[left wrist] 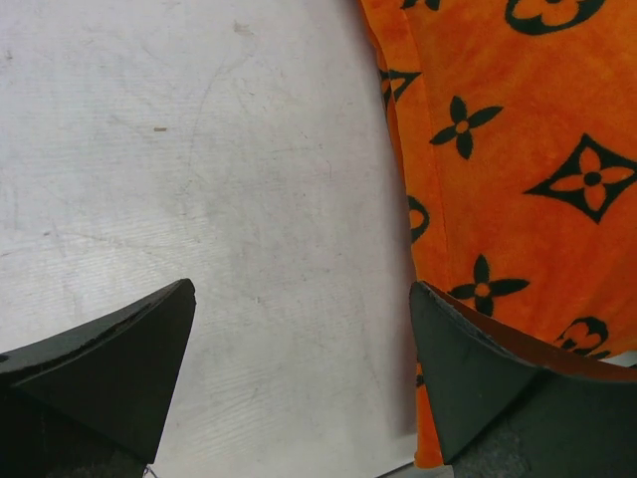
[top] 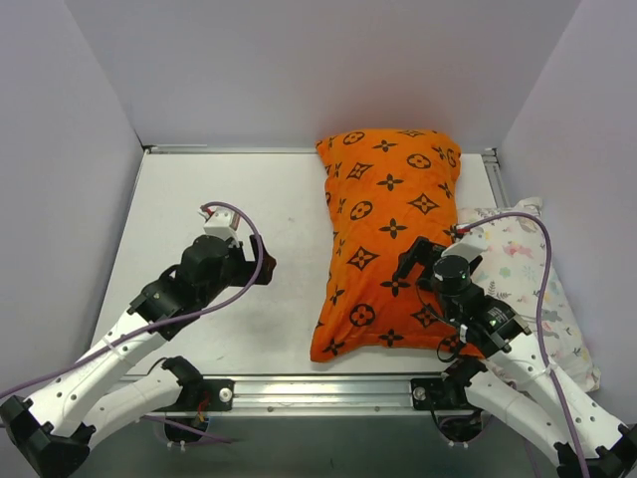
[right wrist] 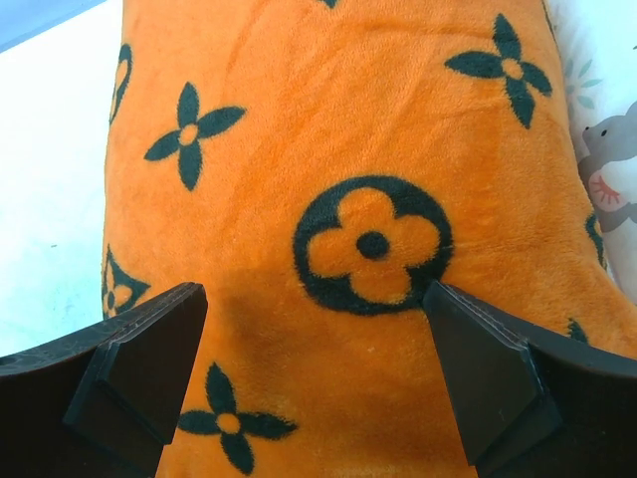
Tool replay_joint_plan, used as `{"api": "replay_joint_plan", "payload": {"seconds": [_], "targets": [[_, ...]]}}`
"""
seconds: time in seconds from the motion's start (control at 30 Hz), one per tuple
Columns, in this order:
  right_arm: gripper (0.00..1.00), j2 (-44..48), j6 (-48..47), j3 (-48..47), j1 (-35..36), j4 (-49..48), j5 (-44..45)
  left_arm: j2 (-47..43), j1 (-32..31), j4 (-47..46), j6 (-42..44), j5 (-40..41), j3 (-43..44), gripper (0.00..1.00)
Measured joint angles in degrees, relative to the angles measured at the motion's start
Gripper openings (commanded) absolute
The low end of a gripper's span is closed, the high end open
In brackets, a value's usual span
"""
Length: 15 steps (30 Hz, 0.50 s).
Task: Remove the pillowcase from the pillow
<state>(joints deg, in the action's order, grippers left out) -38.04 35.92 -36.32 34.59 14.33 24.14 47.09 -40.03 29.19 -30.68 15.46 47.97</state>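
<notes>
The orange pillowcase [top: 393, 239] with black flower and circle motifs lies stuffed on the right half of the table, long side running front to back. The white pillow is partly under it. My right gripper [top: 418, 257] hovers open over the pillowcase's near right part; in the right wrist view the cloth [right wrist: 348, 199] fills the space between my fingers [right wrist: 488, 368]. My left gripper [top: 261, 267] is open over bare table, left of the pillowcase. In the left wrist view the pillowcase's left edge [left wrist: 498, 149] lies by my right finger [left wrist: 468, 368].
A white pillow with pastel animal print [top: 528, 289] lies at the right edge, partly under the orange one and my right arm. Grey walls enclose the table [top: 199, 199] on three sides. A metal rail [top: 318, 383] runs along the near edge.
</notes>
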Motion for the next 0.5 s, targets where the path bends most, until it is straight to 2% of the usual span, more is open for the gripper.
{"api": "replay_joint_plan", "payload": {"seconds": [0.27,0.5], "targets": [[1.0,-2.38,-4.68,-2.86,1.73,3.13,-0.59,6.4,0.0,-3.43,0.22,-4.61,1.03,0.97],[1.0,-16.48,-8.83,-16.46,13.81,6.56,6.6,15.04,2.14,-8.04,1.57,-7.1,6.73,0.97]]}}
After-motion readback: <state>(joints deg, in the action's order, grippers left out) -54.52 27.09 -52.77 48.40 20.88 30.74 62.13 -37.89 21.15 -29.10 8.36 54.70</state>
